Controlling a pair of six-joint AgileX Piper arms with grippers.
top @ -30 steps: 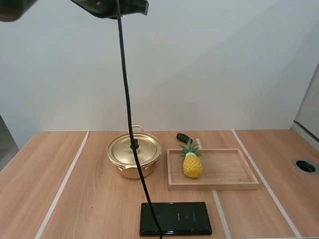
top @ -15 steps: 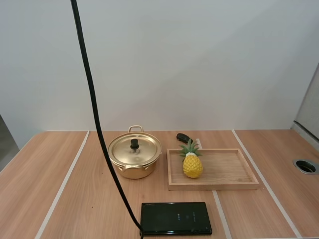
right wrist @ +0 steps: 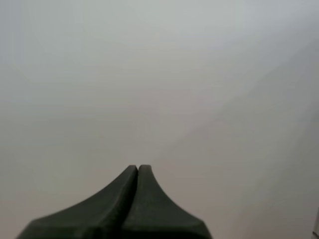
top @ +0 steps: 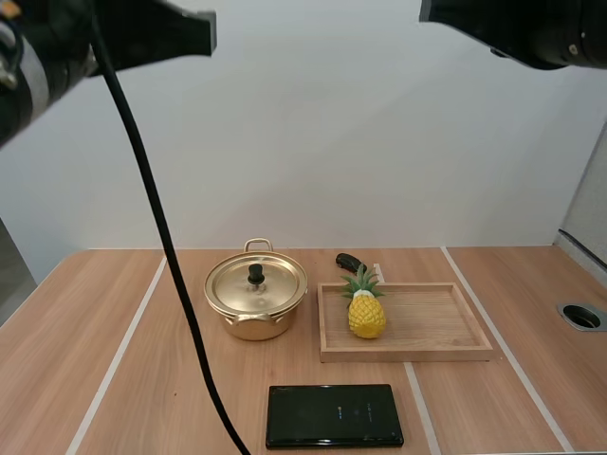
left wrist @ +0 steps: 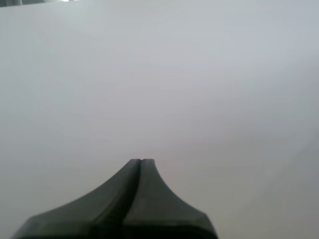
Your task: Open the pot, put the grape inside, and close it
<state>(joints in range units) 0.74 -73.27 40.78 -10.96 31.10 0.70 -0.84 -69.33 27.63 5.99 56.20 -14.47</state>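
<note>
**Pot covered, both grippers high and holding nothing**

High view: We see the pot (top: 254,318) about midway across the tabletop (top: 57,360), toward its far edge. Its lid (top: 270,287) is seated on it, and the black knob (top: 255,274) stands upright in the lid's middle. Just to the right of the pot, not touching it, lies the wooden tray (top: 436,327). The fruit in the tray is a pineapple (top: 366,313), upright at the tray's left end, the end nearest the pot. A flat black slab (top: 334,415) lies at the tabletop's near edge, in front of the gap between pot and tray. A small dark object (top: 348,263) lies just behind the tray's far left corner; we cannot tell what it is. A round hole (top: 581,317) sits near the tabletop's right edge. Our left arm (top: 152,33) and right arm (top: 531,28) hang high above the table, well apart from everything on it.

Left wrist view: Our left gripper (left wrist: 140,162) has its fingers pressed together into one dark wedge, with nothing between them.

Right wrist view: Our right gripper (right wrist: 138,168) looks the same, fingers lying flush against each other and gripping nothing.
</note>
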